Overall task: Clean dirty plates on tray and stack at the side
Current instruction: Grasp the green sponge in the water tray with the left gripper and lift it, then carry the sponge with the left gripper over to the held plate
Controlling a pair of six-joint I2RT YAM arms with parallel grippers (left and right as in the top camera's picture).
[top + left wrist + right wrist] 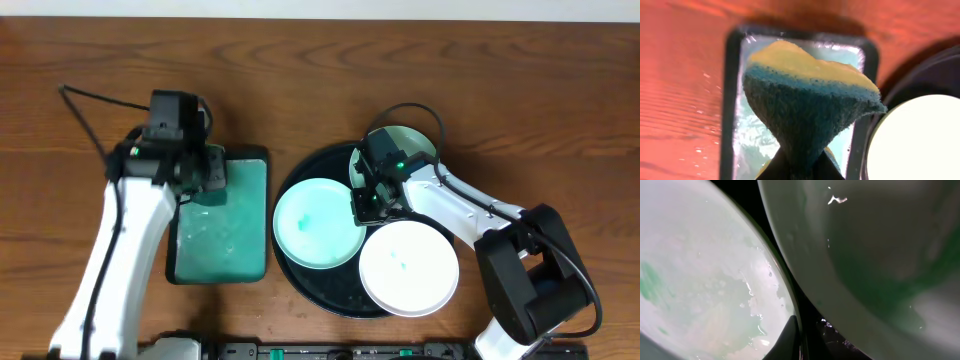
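The black tray (308,287) holds three plates: a mint-green plate (318,222) with a teal smear on the left, a white plate (408,267) at the front right, and a second mint-green plate (410,142) at the back, half hidden by my right arm. My right gripper (367,205) is low between the plates. In the right wrist view one finger (790,340) lies on the wet rim of a pale smeared plate (705,280); the other finger is hidden. My left gripper (208,175) is shut on a yellow-and-teal sponge (810,95) above the green tray (235,245).
The green rectangular tray (730,100) is wet inside and lies just left of the black tray (925,65). A plate (920,140) shows overexposed at the lower right of the left wrist view. A second greenish plate (875,255) fills the right of the right wrist view. Both arm bases stand at the front edge.
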